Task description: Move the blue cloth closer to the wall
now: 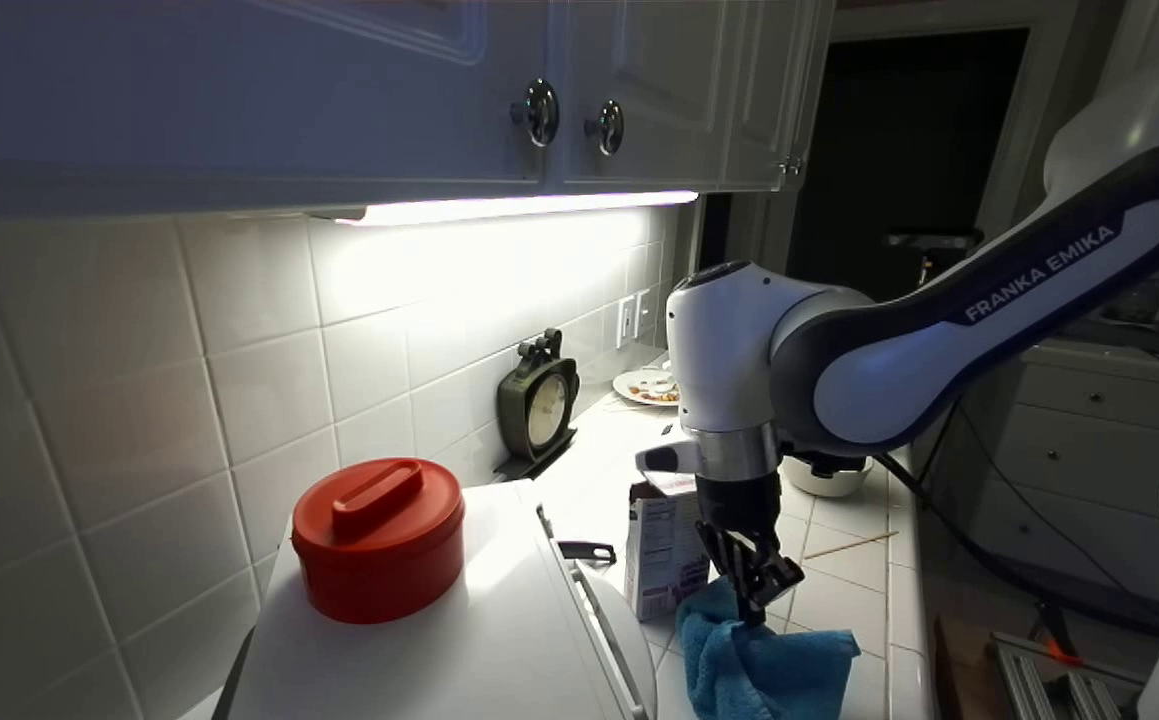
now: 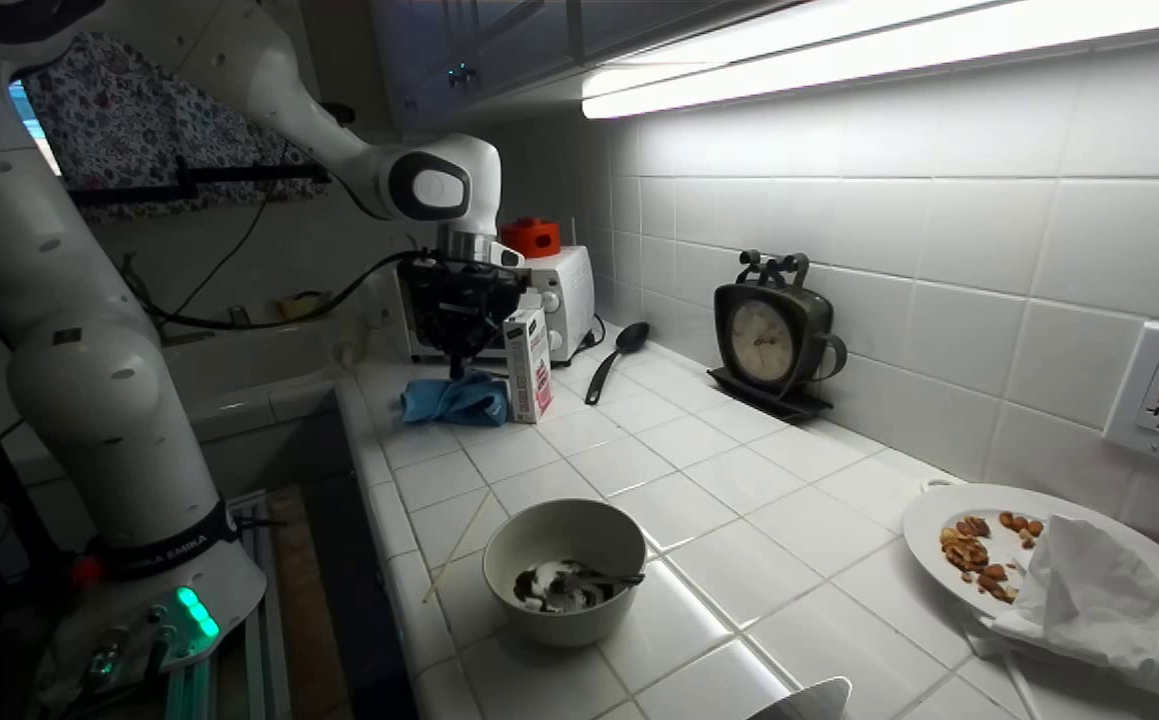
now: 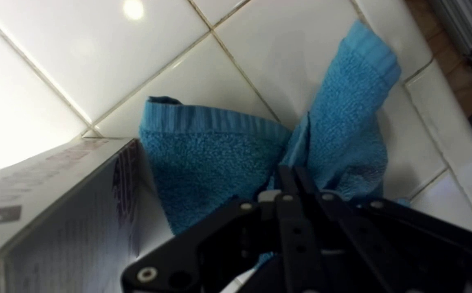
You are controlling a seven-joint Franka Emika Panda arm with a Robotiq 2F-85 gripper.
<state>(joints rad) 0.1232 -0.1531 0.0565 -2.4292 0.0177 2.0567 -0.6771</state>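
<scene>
Soft and probably light, the blue cloth [image 1: 774,668] lay near the front edge of the counter [image 2: 371,462]; the gripper [image 3: 296,174], fingers [image 3: 286,181] almost together, seemed to pinch a middle fold, the likeliest hold.

A white-tiled wall [image 2: 939,235] rises from the back edge of the counter [image 2: 659,465] beneath cabinets [image 1: 289,90] and a glowing strip light [image 1: 529,207]; past the front edge lie brown floor [image 3: 468,89] and drawers [image 1: 1079,415].
</scene>
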